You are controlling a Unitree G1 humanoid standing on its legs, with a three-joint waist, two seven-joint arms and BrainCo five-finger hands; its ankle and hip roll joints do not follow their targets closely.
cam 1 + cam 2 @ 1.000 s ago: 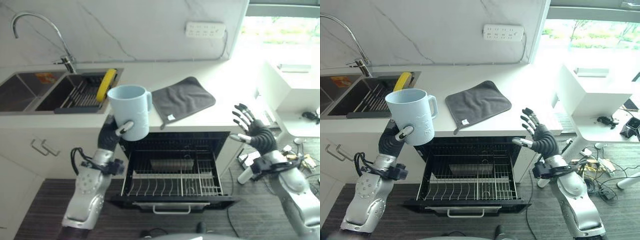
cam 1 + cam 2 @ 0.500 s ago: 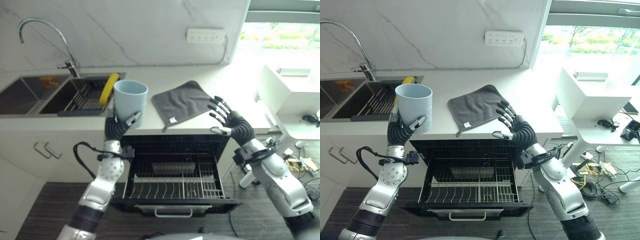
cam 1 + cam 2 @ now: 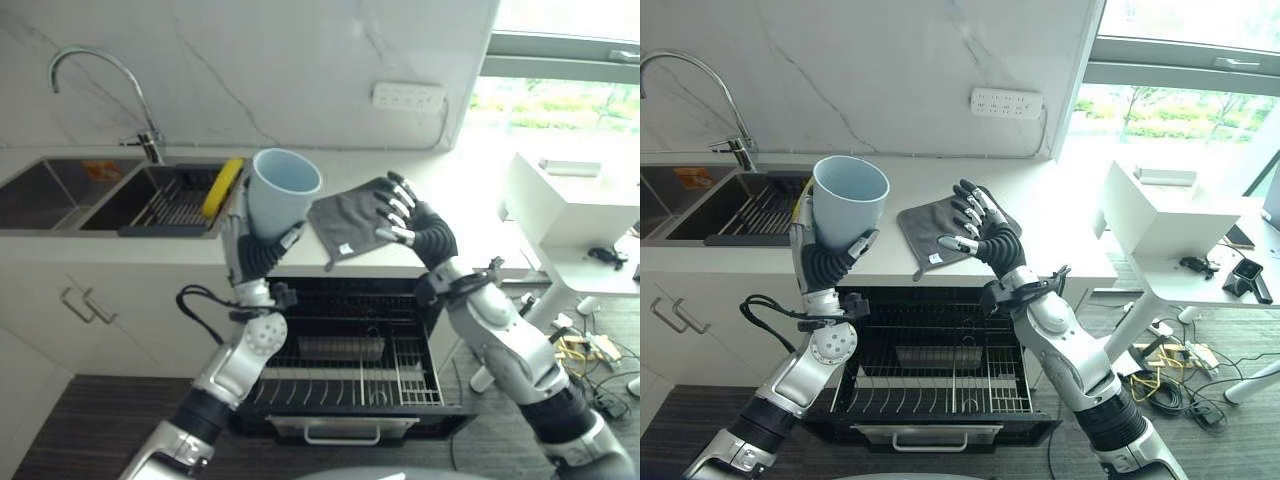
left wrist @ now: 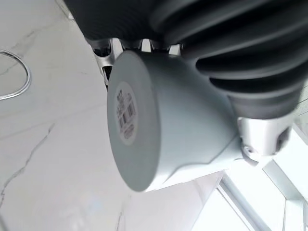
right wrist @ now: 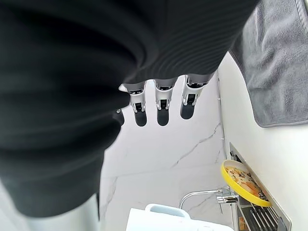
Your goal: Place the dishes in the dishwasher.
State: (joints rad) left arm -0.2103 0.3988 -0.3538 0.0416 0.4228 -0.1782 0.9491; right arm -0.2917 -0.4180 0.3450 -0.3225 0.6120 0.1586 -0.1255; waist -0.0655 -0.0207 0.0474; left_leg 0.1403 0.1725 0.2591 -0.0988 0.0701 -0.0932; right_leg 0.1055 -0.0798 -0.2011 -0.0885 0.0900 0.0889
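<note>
We held a pale blue mug (image 3: 849,195) slightly tilted in our left hand (image 3: 830,262), fingers and thumb curled round its lower body, raised above the front edge of the white bench (image 3: 1060,240). Our right hand (image 3: 985,232) was lifted close beside it, fingers straight and spread, holding nothing, in front of a grey cloth (image 3: 930,225) lying flat on the bench. Below us the dishwasher (image 3: 930,375) stood open, its wire rack (image 3: 940,390) pulled out and apparently bare of dishes. To our left a yellow plate (image 3: 220,185) stood on edge in a rack in the sink (image 3: 100,195), beneath the curved tap (image 3: 100,85).

We judged the risks to be these. The grip sat low on the mug, near its base, so a tilt during the lowering could have let it slip and drop onto the rack or the open door. The spread right hand was near enough that a careless approach could have knocked the mug. We could not tell from the wrist view how firmly the thumb pressed.

Compared with a second before, the mug had swung from upright to slightly tilted and moved toward the middle. The right hand, then out past the end of the bench, had crossed to just beside the mug.
</note>
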